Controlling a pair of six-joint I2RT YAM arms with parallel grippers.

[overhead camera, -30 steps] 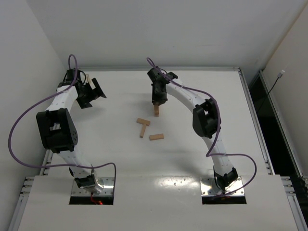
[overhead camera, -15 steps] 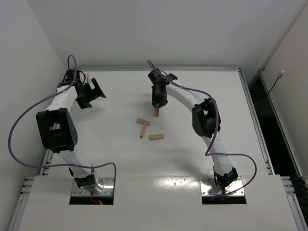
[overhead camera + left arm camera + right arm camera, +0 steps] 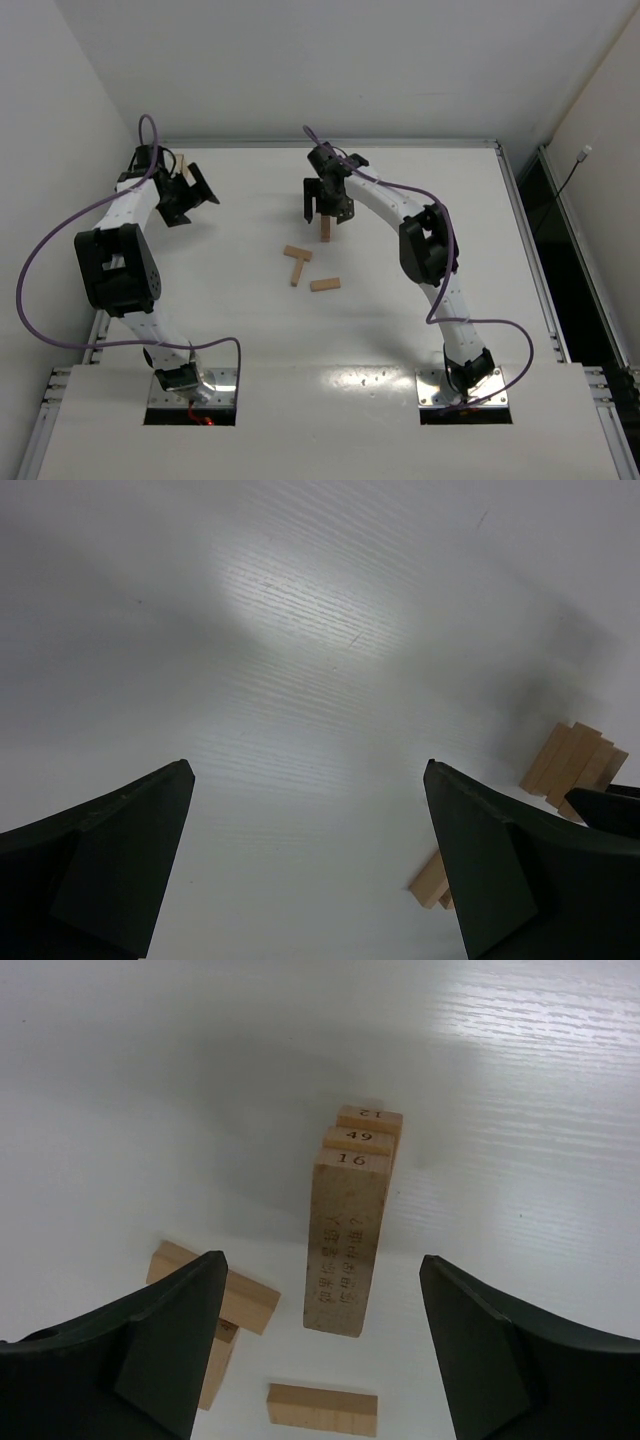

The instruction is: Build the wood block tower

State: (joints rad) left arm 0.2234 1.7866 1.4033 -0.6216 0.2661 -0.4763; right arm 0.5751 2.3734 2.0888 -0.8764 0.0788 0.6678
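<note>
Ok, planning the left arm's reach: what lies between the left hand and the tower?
Only the right gripper's left finger: in the top view the table is otherwise bare between the left hand and the tower. The loose wood blocks lie nearer the arms' bases, off that line.

The tower stands between the right gripper's spread jaws, a gap on either side. Three loose wood blocks lie just nearer; the table leftward is open.
</note>
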